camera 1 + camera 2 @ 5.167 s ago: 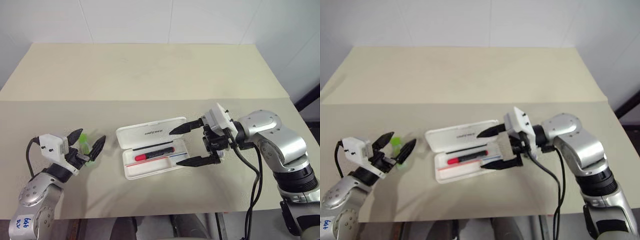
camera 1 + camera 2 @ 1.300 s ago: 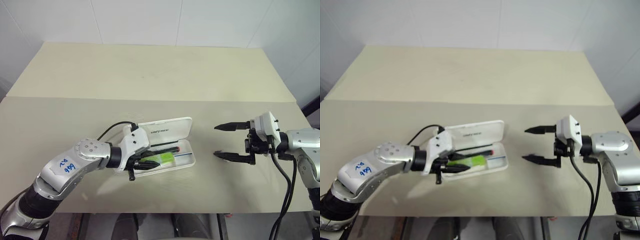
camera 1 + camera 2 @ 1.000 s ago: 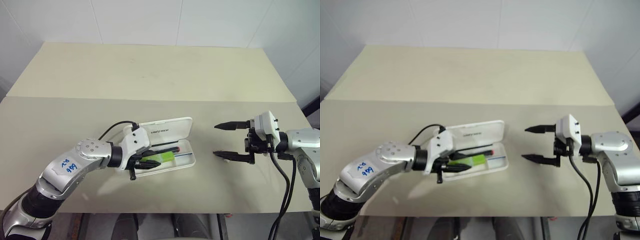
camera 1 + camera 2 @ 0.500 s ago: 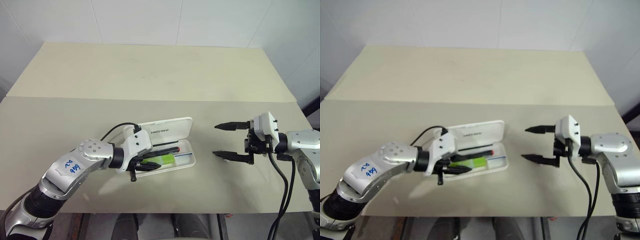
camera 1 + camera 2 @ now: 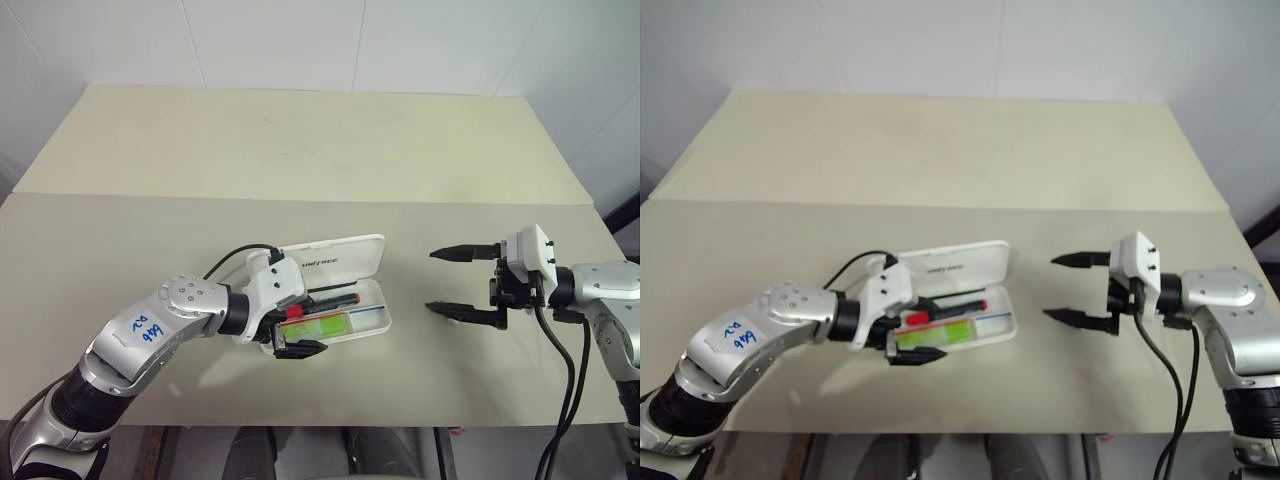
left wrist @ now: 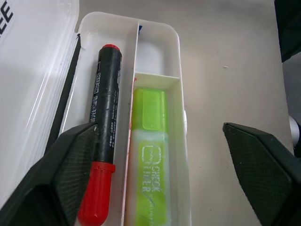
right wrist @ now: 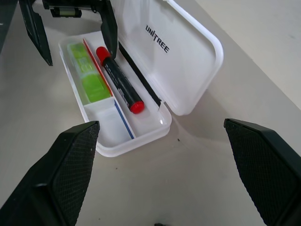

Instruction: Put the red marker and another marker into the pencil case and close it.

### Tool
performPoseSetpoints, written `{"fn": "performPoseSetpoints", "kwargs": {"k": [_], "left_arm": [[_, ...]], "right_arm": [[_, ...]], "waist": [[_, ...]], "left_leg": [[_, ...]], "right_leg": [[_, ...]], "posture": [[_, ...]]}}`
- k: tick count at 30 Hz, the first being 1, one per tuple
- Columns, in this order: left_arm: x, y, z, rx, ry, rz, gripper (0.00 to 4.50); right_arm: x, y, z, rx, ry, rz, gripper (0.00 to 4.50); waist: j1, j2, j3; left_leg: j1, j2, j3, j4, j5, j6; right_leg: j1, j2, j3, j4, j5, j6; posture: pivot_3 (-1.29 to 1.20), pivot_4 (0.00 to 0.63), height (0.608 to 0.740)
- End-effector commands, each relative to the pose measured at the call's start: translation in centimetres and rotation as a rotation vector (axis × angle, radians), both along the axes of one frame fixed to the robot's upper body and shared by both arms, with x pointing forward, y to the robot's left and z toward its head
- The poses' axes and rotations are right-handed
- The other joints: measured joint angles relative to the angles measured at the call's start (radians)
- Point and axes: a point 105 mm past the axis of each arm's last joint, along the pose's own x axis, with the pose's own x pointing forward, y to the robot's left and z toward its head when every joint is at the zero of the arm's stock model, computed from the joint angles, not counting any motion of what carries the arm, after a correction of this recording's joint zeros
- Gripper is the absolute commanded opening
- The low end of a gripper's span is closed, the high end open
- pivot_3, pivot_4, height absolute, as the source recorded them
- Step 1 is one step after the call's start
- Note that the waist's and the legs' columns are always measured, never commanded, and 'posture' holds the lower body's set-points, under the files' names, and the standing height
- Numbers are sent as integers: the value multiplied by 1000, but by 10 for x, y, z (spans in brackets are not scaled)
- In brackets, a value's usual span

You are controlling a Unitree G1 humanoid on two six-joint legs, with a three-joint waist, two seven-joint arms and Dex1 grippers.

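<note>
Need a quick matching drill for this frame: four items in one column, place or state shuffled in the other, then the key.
Items
1. red marker
2. green marker
3. pencil case
4. right gripper

States
A. open, over bare table, apart from the case
B. lid up, both markers inside
C. in the case, in the section nearer the lid
D. in the case, in the section farther from the lid

Pairs: 1-C, 2-D, 3-B, 4-A
</note>
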Motion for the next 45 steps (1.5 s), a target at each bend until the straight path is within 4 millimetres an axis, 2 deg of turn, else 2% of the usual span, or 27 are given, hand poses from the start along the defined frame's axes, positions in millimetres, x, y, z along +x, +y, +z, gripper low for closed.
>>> {"fn": "performPoseSetpoints", "kwargs": {"k": [1, 4, 8, 16, 23, 26, 31, 36, 42, 45], "left_arm": [[-5, -13, 37, -206, -139, -110, 4465], [-14, -14, 65, -425, -190, -178, 4465], [-23, -4, 76, -527, -232, -246, 4465], [-20, 32, 72, -474, -289, -235, 4465], [-10, 64, 71, -363, -341, -116, 4465], [-9, 71, 73, -348, -360, -94, 4500], [-10, 72, 76, -357, -370, -91, 4500], [-13, 75, 78, -387, -376, -92, 4500], [-17, 81, 82, -449, -369, -113, 4500], [-15, 85, 77, -430, -357, -101, 4500]], "right_arm": [[2, -15, 5, -47, -4, -53, 4500], [4, -26, -6, -111, 43, -98, 4500], [3, -36, -23, -185, 114, -135, 4500], [6, -37, -47, -191, 215, -175, 4500], [15, -35, -75, -175, 274, -240, 4500], [19, -36, -81, -170, 270, -272, 3856], [19, -37, -79, -161, 258, -268, 2113], [20, -38, -67, -141, 219, -256, 449], [22, -27, -43, -82, 156, -217, 378], [19, -12, -26, -62, 109, -146, 378]], "waist": [[1, 0, 0], [4, 0, 0], [0, 1, 0], [-2, 1, 0], [-4, 1, 0], [-6, 0, -1], [-5, 0, -1], [-5, 0, -1], [-5, 1, 0], [-5, 1, 0]], "left_leg": [[0, 0, 0, 0, 0, 0], [0, 0, 0, 0, 0, 0], [0, 0, 0, 0, 0, 0], [0, 0, 1, 2, 0, 1], [0, 0, 1, 1, 0, 1], [1, 1, 1, 1, 0, 1], [1, 1, 1, 1, 0, 1], [1, 1, 1, 0, 0, 2], [1, 1, 2, 0, -1, 2], [1, 1, 2, 0, -1, 2]], "right_leg": [[0, 0, 0, 0, 0, 0], [0, 0, 0, 0, 0, 0], [0, 0, 0, 0, 0, 0], [0, 0, 1, 0, 0, 0], [0, 0, 1, 0, 0, 0], [0, 0, 1, 0, 0, 0], [1, 0, 1, 0, 1, 0], [0, 0, 0, 0, 0, -1], [0, 0, 0, 0, 0, -1], [0, 0, 0, 0, 0, -1]], "posture": [[0, 150, 740], [0, 150, 740], [0, 150, 740], [0, 150, 740], [0, 150, 740], [0, 150, 740], [0, 150, 740], [0, 150, 740], [0, 150, 740], [0, 150, 740]]}}
